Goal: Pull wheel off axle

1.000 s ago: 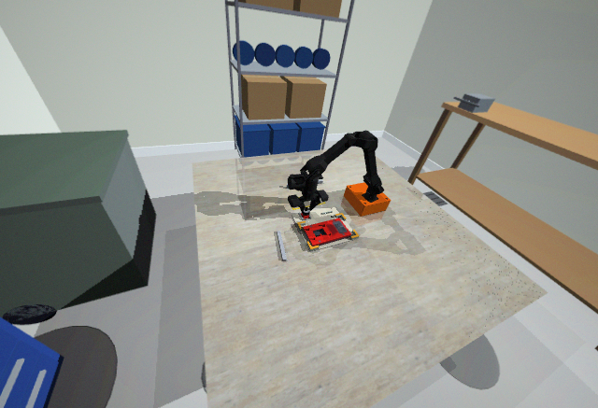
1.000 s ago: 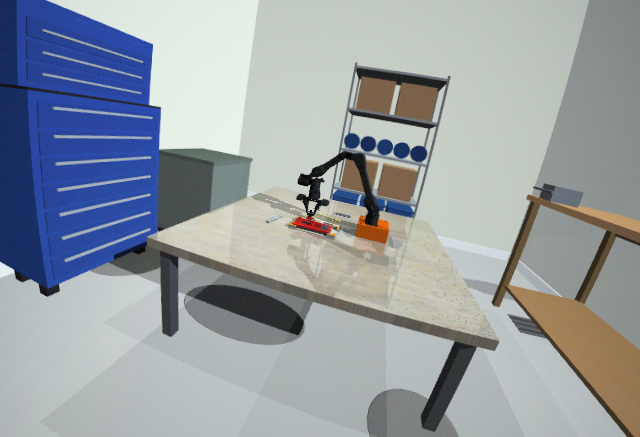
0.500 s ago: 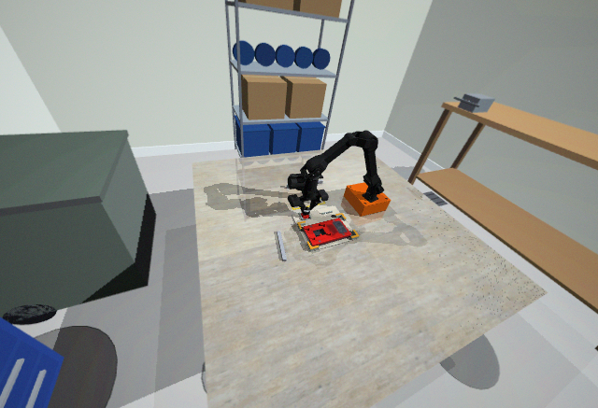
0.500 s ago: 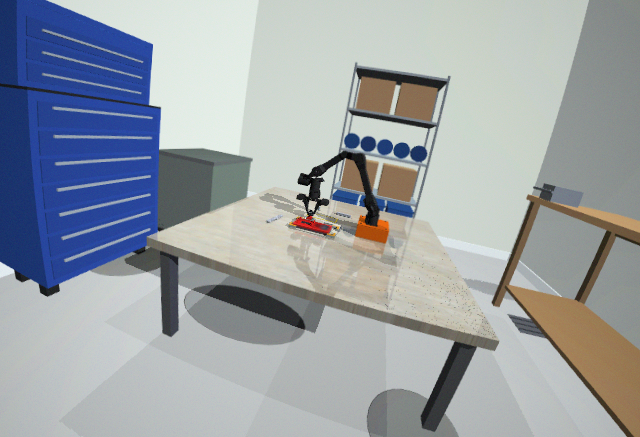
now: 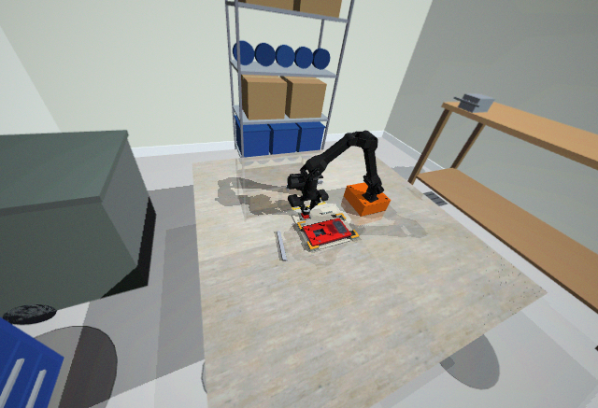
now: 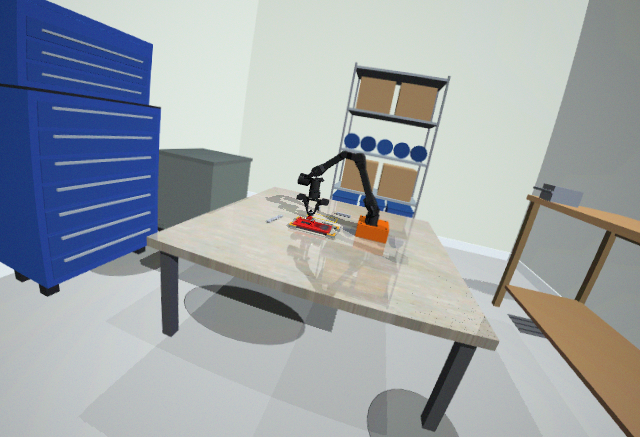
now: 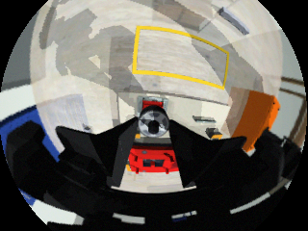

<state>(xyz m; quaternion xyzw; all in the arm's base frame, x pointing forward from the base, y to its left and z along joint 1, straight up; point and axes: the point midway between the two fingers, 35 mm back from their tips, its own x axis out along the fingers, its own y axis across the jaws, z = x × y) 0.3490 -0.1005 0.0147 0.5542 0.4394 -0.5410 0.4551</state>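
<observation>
The black wheel with a grey rim is between the two black fingertips of my gripper, which is shut on it from both sides. The wheel lies flat, its dark centre facing the wrist camera. A small red block is directly below it on the pale board. The axle is not clearly visible, and I cannot tell how far the wheel sits along it. The marked area, a yellow outline, lies on the table beyond the board in the wrist view.
A red plate with orange corner pieces lies beside the red block. The arm's orange base stands to the right. A grey bar lies on the left, and another lies beyond the outline.
</observation>
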